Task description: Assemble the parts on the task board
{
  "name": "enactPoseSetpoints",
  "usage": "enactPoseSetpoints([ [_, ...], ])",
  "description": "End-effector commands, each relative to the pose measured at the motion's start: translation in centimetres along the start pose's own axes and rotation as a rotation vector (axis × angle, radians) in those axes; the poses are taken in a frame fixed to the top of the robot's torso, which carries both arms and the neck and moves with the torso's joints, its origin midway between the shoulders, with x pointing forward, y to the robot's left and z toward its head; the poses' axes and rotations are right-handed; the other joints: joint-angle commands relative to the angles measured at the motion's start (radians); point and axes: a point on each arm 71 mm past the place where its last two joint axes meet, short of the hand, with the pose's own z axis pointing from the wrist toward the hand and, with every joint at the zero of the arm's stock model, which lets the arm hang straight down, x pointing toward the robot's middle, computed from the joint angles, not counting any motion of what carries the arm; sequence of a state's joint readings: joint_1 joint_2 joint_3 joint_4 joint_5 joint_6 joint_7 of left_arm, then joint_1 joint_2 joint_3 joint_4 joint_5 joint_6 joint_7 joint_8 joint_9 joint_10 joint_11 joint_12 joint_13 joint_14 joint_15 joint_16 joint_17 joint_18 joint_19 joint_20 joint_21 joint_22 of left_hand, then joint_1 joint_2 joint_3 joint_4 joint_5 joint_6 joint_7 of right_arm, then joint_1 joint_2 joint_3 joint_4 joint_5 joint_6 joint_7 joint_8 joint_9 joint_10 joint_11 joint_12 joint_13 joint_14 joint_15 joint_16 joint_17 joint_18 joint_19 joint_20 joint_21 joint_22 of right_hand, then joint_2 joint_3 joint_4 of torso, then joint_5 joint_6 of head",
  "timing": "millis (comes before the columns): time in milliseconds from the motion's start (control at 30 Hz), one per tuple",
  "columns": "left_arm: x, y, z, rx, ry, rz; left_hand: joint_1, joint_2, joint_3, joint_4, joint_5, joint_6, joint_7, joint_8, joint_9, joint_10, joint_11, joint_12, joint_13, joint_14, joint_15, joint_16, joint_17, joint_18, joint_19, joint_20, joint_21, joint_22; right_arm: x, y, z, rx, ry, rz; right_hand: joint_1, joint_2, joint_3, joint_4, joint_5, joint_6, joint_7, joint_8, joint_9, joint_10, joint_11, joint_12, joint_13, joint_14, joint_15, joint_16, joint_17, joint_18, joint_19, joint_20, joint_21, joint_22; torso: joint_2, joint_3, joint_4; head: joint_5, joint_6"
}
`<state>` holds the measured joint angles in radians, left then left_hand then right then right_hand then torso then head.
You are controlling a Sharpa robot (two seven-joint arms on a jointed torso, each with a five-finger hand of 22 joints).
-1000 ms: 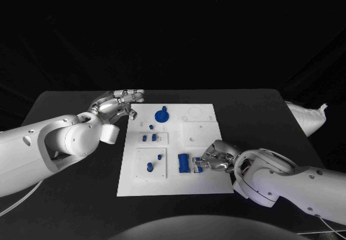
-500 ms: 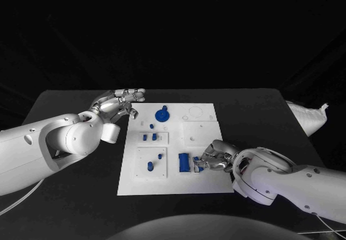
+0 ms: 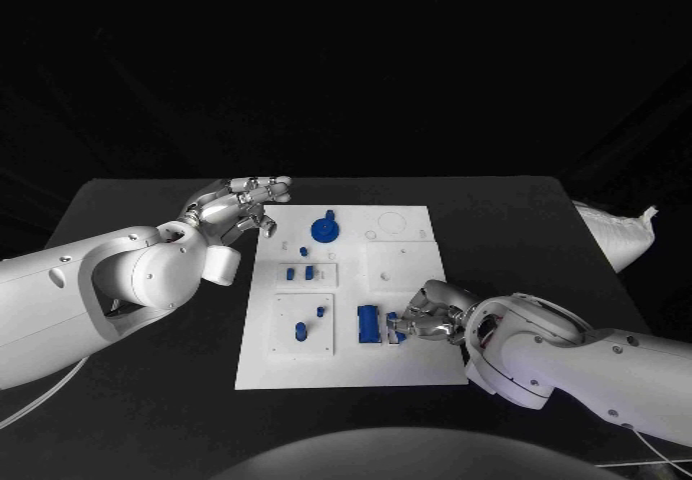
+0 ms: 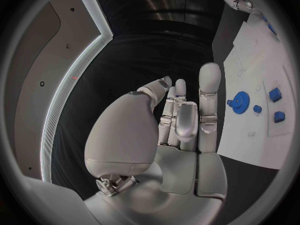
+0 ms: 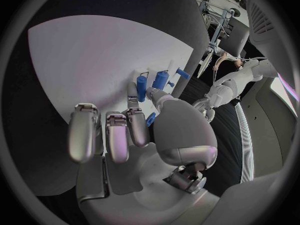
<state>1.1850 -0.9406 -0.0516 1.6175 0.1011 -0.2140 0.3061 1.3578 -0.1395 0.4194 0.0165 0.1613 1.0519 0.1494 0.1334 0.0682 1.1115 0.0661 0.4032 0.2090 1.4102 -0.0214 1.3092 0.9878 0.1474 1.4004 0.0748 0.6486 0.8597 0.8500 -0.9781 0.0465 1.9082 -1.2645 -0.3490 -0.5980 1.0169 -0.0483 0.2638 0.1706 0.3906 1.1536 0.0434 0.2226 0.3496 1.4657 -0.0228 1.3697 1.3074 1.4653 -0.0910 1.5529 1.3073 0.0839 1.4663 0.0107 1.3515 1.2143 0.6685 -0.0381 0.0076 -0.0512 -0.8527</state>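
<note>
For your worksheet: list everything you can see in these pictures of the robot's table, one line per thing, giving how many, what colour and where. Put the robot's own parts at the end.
Table: one, black, under everything.
Task board: one, white, middle of the table.
Round part: one, blue, at the board's far end.
Small parts: a few, blue, in the raised panel at the board's middle left; exact count unclear.
Peg parts: two, blue, in the near left panel.
Long block part: one, blue, near middle of the board, beside the right hand.
Left hand: one, silver, fingers apart, holding nothing, at the board's far left corner.
Right hand: one, silver, on the board's near right, fingers at a small blue piece; grip unclear.
</note>
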Motion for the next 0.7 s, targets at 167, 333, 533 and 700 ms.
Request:
enactPoseSetpoints([
  [167, 0.30, -0.07, 0.00, 0.004, 0.024, -0.003, -0.001, 0.009, 0.000, -0.003, 0.004, -0.007, -0.001, 0.006, 0.000, -0.009, 0.001, 0.005, 0.002, -0.004, 0.005, 0.002, -0.001, 0.014, 0.003, 0.004, -0.006, -0.002, 0.55, 0.14, -0.05, -0.005, 0.031, -0.025, -0.017, 0.005, -0.051, 0.028, 0.004, 0.010, -0.003, 0.011, 0.011, 0.048, -0.013, -0.011, 0.157, 0.101, -0.009, 0.005, 0.243, -0.013, 0.012, -0.008, 0.004, 0.004, 0.000, 0.0004, 0.0000, 0.001, -0.001],
  [333, 0.29, -0.07, -0.02, 0.004, 0.024, -0.003, -0.001, 0.009, 0.000, -0.003, 0.004, -0.007, -0.001, 0.006, 0.000, -0.009, 0.001, 0.005, 0.002, -0.004, 0.005, 0.002, -0.001, 0.014, 0.003, 0.004, -0.006, -0.002, 0.48, 0.14, -0.03, -0.008, 0.022, -0.028, -0.024, 0.007, -0.099, 0.057, -0.048, 0.007, -0.006, 0.015, 0.018, 0.049, -0.015, -0.013, 0.156, 0.101, -0.011, 0.005, 0.244, -0.013, 0.013, -0.010, 0.004, 0.004, 0.000, 0.0002, -0.0002, 0.001, -0.002],
  [533, 0.27, -0.07, -0.03, 0.004, 0.023, -0.003, -0.001, 0.009, 0.000, -0.003, 0.004, -0.007, -0.001, 0.006, 0.000, -0.009, 0.001, 0.005, 0.002, -0.004, 0.005, 0.002, -0.001, 0.014, 0.003, 0.004, -0.006, -0.002, 0.47, 0.17, -0.04, -0.010, 0.020, -0.030, -0.018, 0.007, -0.140, 0.077, -0.084, 0.004, -0.006, 0.019, 0.025, 0.050, -0.015, -0.014, 0.156, 0.101, -0.012, 0.005, 0.244, -0.013, 0.013, -0.011, 0.004, 0.006, 0.000, 0.0003, -0.0001, 0.000, -0.003],
  [700, 0.28, -0.07, -0.03, 0.003, 0.024, -0.003, -0.001, 0.009, 0.000, -0.003, 0.004, -0.007, -0.001, 0.006, 0.000, -0.009, 0.001, 0.005, 0.002, -0.004, 0.005, 0.002, -0.001, 0.014, 0.003, 0.004, -0.006, -0.002, 0.33, 0.01, -0.09, -0.009, 0.012, -0.031, -0.011, 0.009, -0.151, 0.081, -0.091, 0.003, -0.007, 0.020, 0.027, 0.050, -0.016, -0.014, 0.156, 0.101, -0.012, 0.005, 0.244, -0.013, 0.013, -0.011, 0.004, 0.006, 0.000, 0.0004, -0.0005, 0.000, -0.003],
])
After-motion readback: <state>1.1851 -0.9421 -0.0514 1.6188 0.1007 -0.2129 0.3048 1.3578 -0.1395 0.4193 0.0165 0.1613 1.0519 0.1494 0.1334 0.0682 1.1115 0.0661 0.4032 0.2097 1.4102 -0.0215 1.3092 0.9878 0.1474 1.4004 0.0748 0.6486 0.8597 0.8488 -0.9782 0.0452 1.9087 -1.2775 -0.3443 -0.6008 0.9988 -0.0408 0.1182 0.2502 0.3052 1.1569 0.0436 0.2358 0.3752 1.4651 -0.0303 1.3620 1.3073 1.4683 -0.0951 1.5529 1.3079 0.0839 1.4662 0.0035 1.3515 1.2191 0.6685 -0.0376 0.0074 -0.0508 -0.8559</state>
